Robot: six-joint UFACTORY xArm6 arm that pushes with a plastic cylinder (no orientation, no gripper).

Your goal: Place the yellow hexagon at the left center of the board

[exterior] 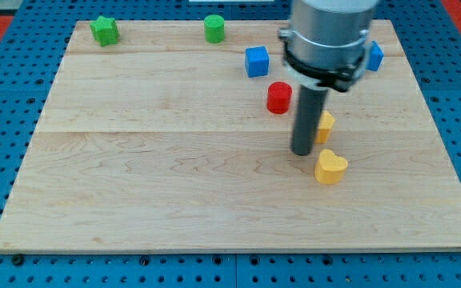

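Observation:
The yellow hexagon [325,126] lies right of the board's middle, partly hidden behind my rod. My tip [302,152] rests on the board just left of it and seems to touch it. A yellow heart-shaped block [330,167] lies just below and right of the tip. A red cylinder [278,98] stands up and to the left of the tip.
A blue cube [256,62] sits above the red cylinder. Another blue block [374,56] peeks out right of the arm. A green star-like block [104,30] and a green cylinder [214,28] stand along the top edge of the wooden board [134,160].

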